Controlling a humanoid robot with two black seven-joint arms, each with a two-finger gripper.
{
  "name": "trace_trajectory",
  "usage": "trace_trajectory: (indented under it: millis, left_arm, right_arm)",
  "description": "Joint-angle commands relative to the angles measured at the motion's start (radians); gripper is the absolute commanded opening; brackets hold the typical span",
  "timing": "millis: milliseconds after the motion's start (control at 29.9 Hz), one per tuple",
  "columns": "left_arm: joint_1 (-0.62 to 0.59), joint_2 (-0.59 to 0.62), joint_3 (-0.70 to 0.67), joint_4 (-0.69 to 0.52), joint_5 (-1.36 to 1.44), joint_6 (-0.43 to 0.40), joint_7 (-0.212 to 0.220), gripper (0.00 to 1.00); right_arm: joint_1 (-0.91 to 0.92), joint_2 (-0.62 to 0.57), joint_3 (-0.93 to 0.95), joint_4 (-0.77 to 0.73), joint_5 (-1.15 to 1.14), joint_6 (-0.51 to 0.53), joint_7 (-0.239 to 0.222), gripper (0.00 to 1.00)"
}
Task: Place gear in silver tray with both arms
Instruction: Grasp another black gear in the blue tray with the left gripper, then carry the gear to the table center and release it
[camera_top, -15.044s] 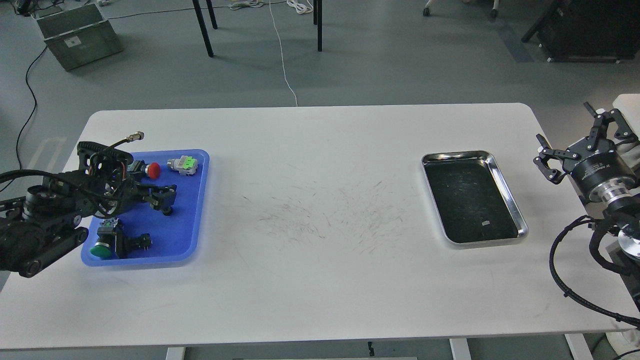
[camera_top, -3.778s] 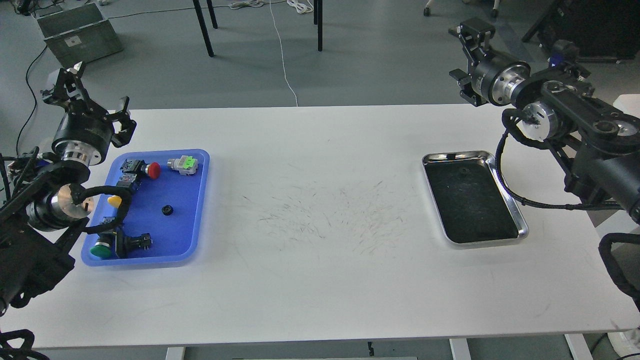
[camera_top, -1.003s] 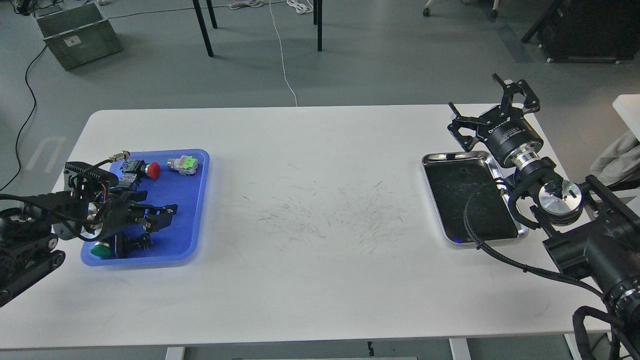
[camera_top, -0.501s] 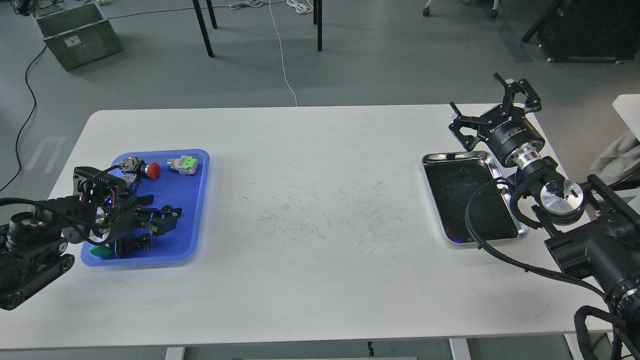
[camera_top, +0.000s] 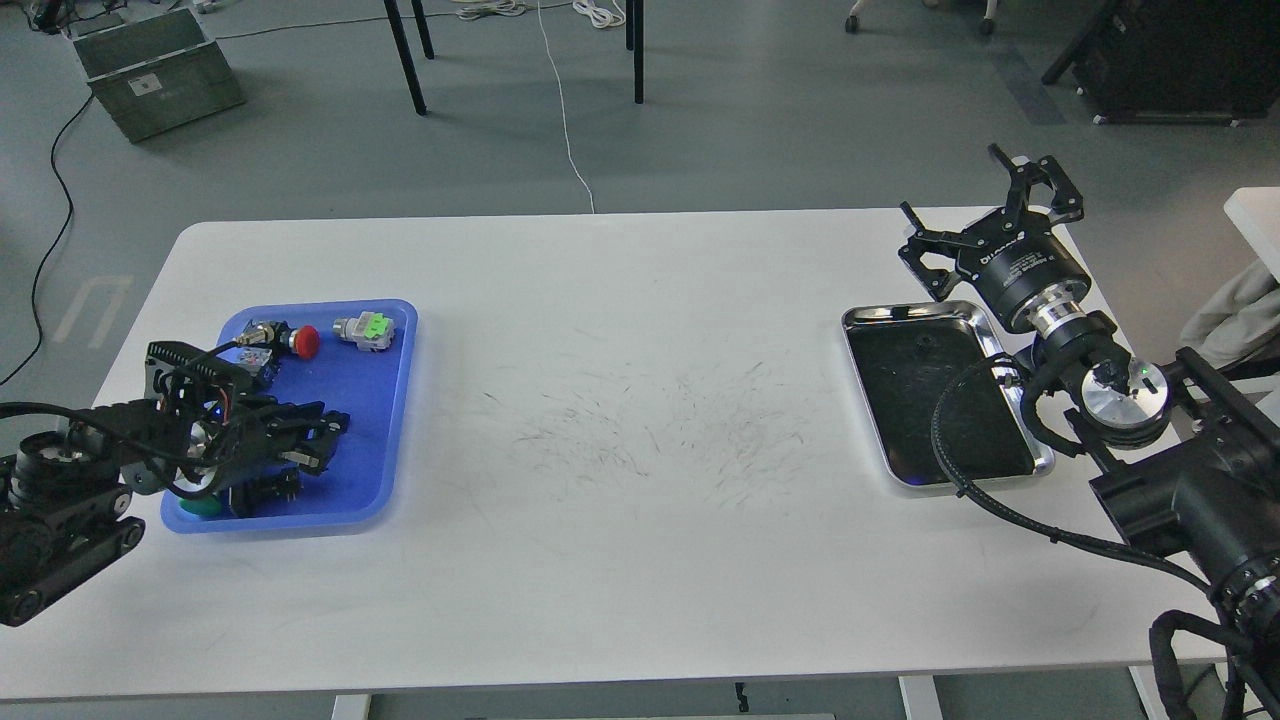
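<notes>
Two arms frame a white table (camera_top: 620, 420). On the left, the left gripper (camera_top: 322, 437) reaches low over a blue tray (camera_top: 375, 420) near the table's left edge. Its fingers (camera_top: 318, 421) lie close together over the tray floor, but they are dark and overlapping, so I cannot tell whether they are holding anything. Beside them in the tray sit a red push button (camera_top: 305, 341) and a grey part with a green cap (camera_top: 366, 329) along the far rim, and a green button (camera_top: 205, 507) at the near corner – the gear cannot be made out there.

Further right, the silver tray (camera_top: 1000, 345) lies near the table's right side, with only reflections on its dark bottom. The right gripper (camera_top: 985, 210) hovers just beyond the tray's far right corner, fingers spread wide and holding nothing.
</notes>
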Motion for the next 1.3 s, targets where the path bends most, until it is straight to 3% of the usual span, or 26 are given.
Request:
trace_trajectory:
  millis: [0,301,568,869,1270]
  left_arm:
    - [-0.005,0.000,-0.003,0.001,-0.007,-0.001,-0.005,0.12]
    - [-0.140,0.057,-0.012,-0.056,-0.053,-0.015,-0.016,0.10]
    - [-0.346,0.045,-0.015,-0.131,-0.132,-0.030,0.023,0.10]
    - [-0.357,-0.207,-0.016,-0.196,-0.155,-0.019,0.162,0.10]
    - [-0.242,-0.583,-0.001,-0.087,-0.135,0.053,0.234,0.10]
  right_arm:
    - [0.002,0.000,0.000,0.000,0.000,0.000,0.000,0.96]
    - [0.007,0.000,0.000,-0.005,-0.002,0.000,0.000,0.96]
    - [0.012,-0.001,0.000,-0.005,-0.002,-0.002,0.000,0.96]
    - [0.013,-0.021,0.003,-0.012,-0.002,-0.008,0.000,0.96]
    - [0.004,-0.058,0.000,-0.020,-0.002,-0.011,0.000,0.96]
